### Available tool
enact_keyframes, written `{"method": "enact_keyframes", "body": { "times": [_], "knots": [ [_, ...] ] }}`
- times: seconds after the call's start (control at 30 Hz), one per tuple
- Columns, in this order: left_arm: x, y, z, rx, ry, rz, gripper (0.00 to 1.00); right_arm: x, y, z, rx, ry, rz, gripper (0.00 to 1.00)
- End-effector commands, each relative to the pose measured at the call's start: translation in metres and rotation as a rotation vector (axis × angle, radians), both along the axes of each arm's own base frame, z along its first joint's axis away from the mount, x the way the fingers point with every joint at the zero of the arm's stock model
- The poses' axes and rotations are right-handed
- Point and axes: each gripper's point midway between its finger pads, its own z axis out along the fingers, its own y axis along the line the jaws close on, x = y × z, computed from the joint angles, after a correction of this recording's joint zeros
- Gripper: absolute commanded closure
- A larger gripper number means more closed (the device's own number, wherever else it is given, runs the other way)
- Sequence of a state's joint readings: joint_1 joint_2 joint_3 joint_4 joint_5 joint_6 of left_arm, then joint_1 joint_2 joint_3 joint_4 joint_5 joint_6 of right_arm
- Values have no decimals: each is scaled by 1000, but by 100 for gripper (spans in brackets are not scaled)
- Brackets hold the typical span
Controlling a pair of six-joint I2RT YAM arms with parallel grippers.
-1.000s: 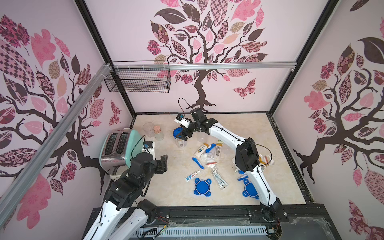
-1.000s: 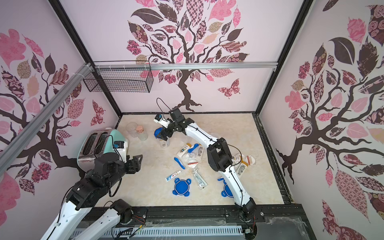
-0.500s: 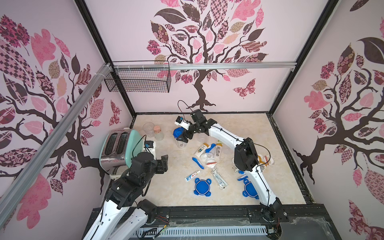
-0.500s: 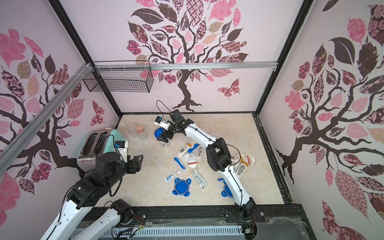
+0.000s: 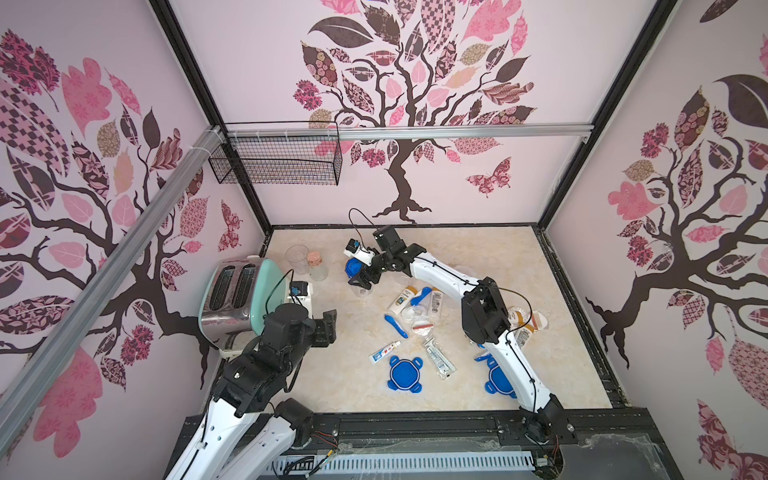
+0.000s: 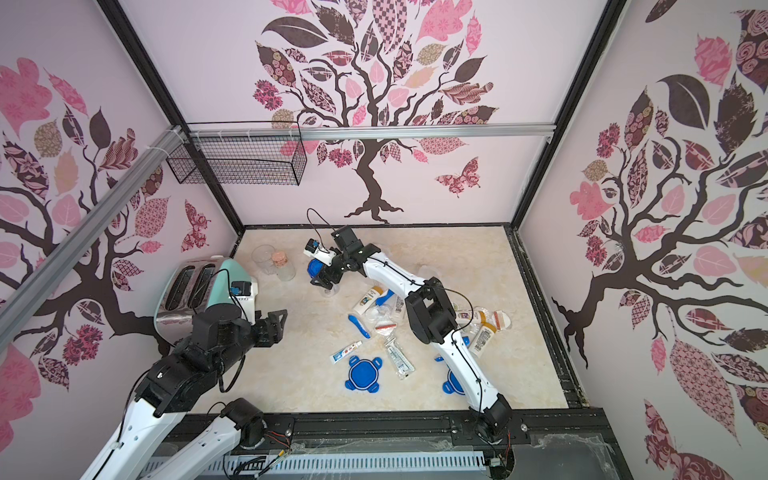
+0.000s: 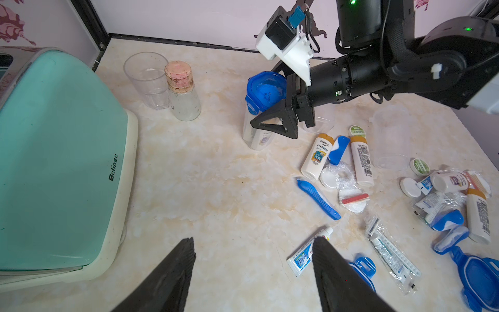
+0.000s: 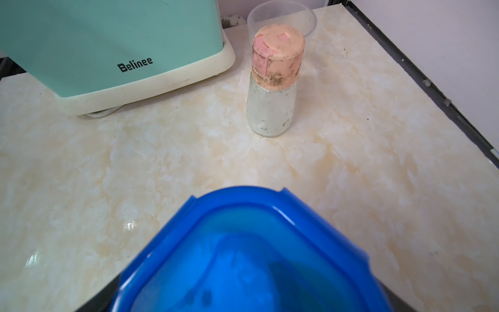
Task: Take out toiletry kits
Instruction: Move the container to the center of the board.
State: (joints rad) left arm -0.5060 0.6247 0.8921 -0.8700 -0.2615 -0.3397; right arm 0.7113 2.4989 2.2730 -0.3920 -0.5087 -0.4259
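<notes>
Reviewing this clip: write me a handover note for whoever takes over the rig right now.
Left gripper: open, empty, hovering beside the mint-green toaster.
Right gripper: jaws straddle the upright clear plastic canister with the blue clip lid; grip unconfirmed.
Done: two toiletry kits (white yellow-capped bottles, blue toothbrushes, tubes) lie loose on the marble tabletop; two blue lids are off.
Left: unclip that last canister and empty its kit.
</notes>
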Motion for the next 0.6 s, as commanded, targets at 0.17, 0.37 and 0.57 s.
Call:
{"method": "enact_keyframes", "body": {
  "times": [0.17,0.37,0.57],
  "knots": [
    [1,1,1,5,-4,4,27,-28,4,61,107,-37,5,16],
    [0,13,-1,22,0,69,27,-71,-1,72,143,-26,35,17],
    [1,12,-1,19,2,65,27,-110,-5,68,161,-17,58,18]
  ]
}}
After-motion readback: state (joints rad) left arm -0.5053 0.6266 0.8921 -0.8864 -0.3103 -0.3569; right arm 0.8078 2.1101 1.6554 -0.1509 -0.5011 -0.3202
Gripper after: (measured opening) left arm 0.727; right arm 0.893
